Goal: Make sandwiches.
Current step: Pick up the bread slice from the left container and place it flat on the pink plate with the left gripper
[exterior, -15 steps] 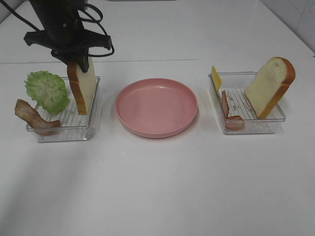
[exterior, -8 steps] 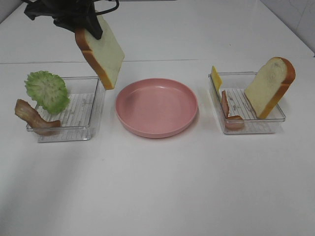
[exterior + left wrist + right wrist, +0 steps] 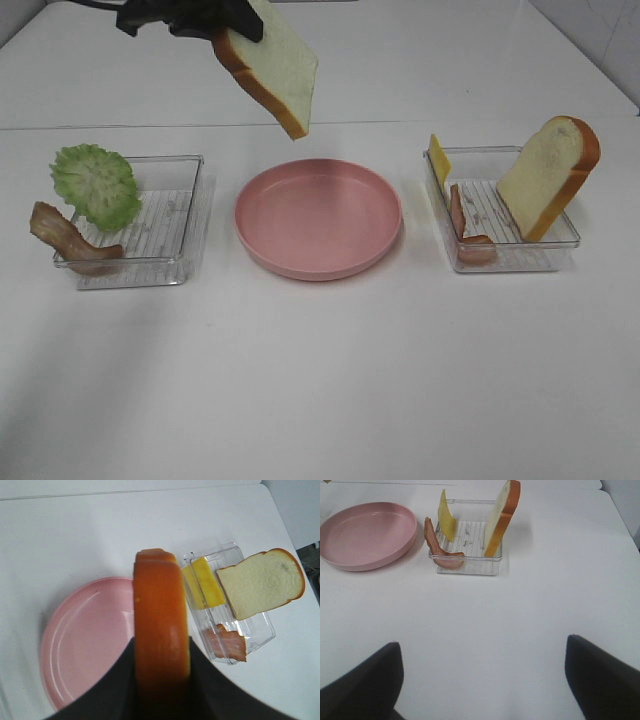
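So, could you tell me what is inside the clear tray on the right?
The right tray holds a yellow cheese slice, a bacon strip and a bread slice standing on edge. The bread hides the tray corner behind it.

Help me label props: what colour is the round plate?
The plate is pink; exterior high view shows it best.

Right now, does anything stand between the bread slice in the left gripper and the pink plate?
Nothing visible does. The bread slice, clamped in the left gripper, hangs in open air near the far rim of the pink plate, and the plate is bare.
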`<act>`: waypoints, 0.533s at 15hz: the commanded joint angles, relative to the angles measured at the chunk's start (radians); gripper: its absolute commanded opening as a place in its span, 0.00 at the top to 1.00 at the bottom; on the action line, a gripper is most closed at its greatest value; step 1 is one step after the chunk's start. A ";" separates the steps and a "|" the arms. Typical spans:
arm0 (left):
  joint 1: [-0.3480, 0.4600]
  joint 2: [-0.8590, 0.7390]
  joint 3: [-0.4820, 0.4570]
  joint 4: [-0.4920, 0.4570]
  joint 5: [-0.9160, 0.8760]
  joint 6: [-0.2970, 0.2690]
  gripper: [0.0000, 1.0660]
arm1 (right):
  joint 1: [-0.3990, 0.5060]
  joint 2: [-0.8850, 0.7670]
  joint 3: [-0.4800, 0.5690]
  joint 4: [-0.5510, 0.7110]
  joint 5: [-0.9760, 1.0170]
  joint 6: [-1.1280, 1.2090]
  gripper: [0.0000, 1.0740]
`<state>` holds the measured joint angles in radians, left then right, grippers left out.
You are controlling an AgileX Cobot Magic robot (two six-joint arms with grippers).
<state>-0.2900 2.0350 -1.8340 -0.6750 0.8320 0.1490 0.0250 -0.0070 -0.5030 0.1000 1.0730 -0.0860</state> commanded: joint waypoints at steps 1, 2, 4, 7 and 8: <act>0.001 0.076 -0.002 -0.157 -0.018 0.089 1.00 | -0.001 -0.006 -0.001 -0.001 -0.011 0.002 0.23; 0.001 0.093 -0.002 -0.185 -0.018 0.105 1.00 | -0.001 -0.006 -0.001 -0.001 -0.011 0.002 0.23; 0.001 0.148 -0.002 -0.279 -0.022 0.170 1.00 | -0.001 -0.006 -0.001 -0.001 -0.011 0.002 0.23; 0.000 0.230 -0.002 -0.410 -0.022 0.262 1.00 | -0.001 -0.006 -0.001 -0.001 -0.011 0.002 0.23; 0.000 0.230 -0.002 -0.410 -0.022 0.262 1.00 | -0.001 -0.006 -0.001 -0.001 -0.011 0.002 0.23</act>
<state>-0.2900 2.2830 -1.8340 -1.0860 0.8220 0.4160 0.0250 -0.0070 -0.5030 0.1000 1.0730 -0.0860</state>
